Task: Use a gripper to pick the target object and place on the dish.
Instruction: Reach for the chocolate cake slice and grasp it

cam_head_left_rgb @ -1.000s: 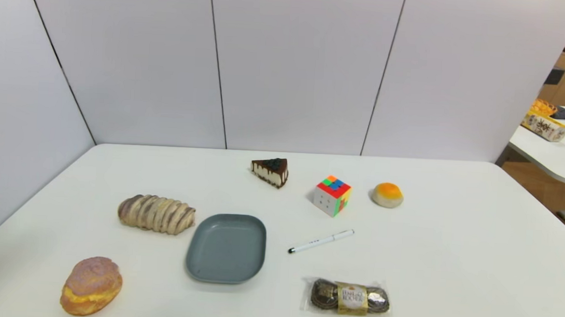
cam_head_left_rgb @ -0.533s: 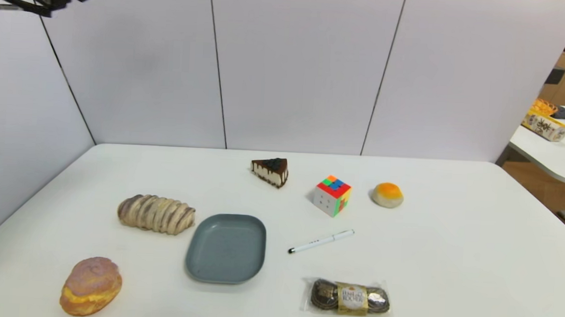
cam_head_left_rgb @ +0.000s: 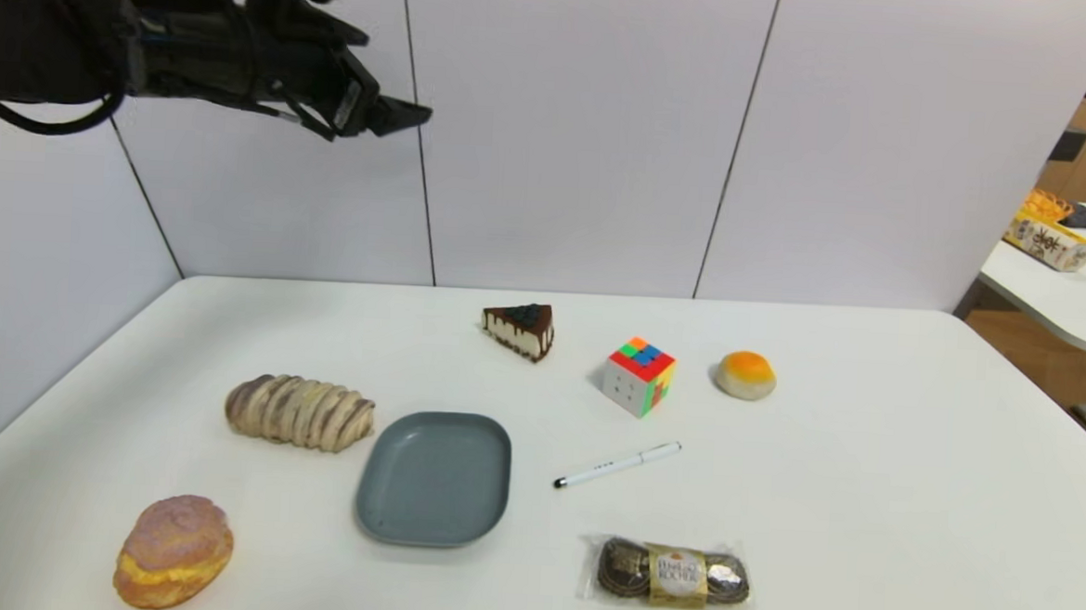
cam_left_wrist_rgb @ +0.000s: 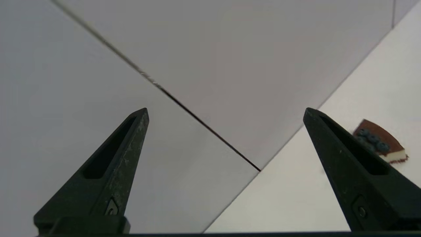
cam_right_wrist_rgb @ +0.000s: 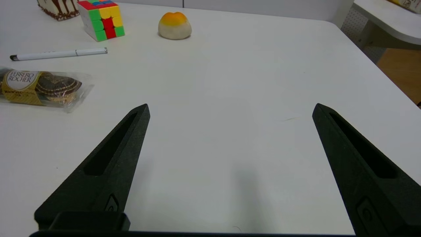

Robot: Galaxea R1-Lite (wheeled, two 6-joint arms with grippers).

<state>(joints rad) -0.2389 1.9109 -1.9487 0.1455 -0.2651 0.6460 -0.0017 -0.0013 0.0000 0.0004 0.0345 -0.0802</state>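
Observation:
The target object, a triangular cake slice [cam_head_left_rgb: 520,329] with a chocolate drip top and dark berries, sits at the back middle of the white table. The left wrist view shows the cake slice [cam_left_wrist_rgb: 381,144] beyond one finger. The dish [cam_head_left_rgb: 434,478], a blue-grey rounded-square plate, lies empty nearer the front. My left gripper [cam_head_left_rgb: 387,116] hangs high at the upper left, well above and left of the cake. Its fingers stand open [cam_left_wrist_rgb: 226,110] with nothing between them. My right gripper [cam_right_wrist_rgb: 230,107] is open and low over bare table at the front right, outside the head view.
A striped long bread [cam_head_left_rgb: 300,411] lies left of the dish and a pink-topped bun [cam_head_left_rgb: 175,551] at the front left. Right of the cake stand a colour cube [cam_head_left_rgb: 639,375] and an orange-topped bun [cam_head_left_rgb: 745,374]. A white pen [cam_head_left_rgb: 617,464] and a chocolate pack [cam_head_left_rgb: 668,574] lie right of the dish.
My left arm has come into the head view from the upper left corner and reached rightward, high above the table. Nothing on the table has moved.

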